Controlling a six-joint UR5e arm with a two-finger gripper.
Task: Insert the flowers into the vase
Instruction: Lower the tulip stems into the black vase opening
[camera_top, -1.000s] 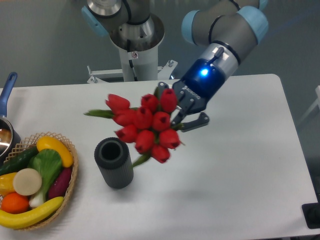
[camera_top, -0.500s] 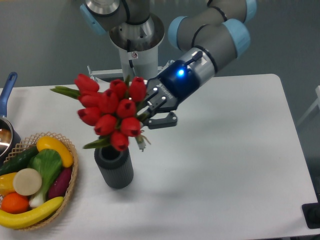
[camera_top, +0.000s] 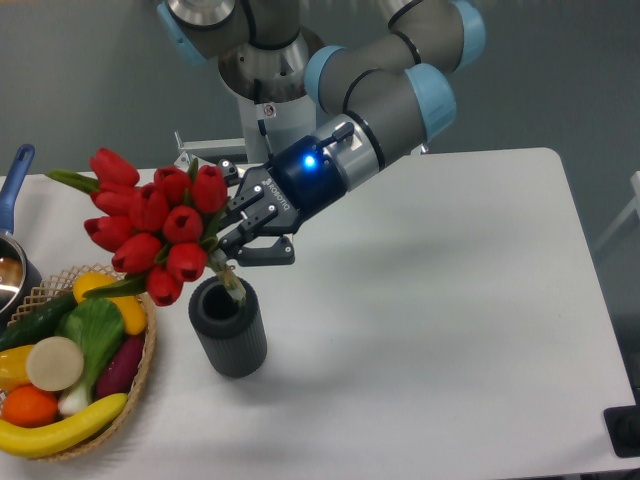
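Basket (camera_top: 140, 385) of wicker at the tabletop's front-left corner, full of fruit and vegetables. Vase (camera_top: 229, 328) upright just right of it, mouth open. Stem ends of the flowers (camera_top: 150, 226) hang above that mouth, the bunch leaning left over the basket. Gripper (camera_top: 236, 232) clamped on the stems just above the vase. Pot handle (camera_top: 15, 172), blue, at the left edge.

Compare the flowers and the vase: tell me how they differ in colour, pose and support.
The flowers are bright red with green leaves; the vase is dark grey-black. The flowers lean, heads to the left, held up by the gripper; the vase stands upright on the table. The bunch spreads wider than the vase. They don't meet yet; the stem ends are still above the vase mouth.
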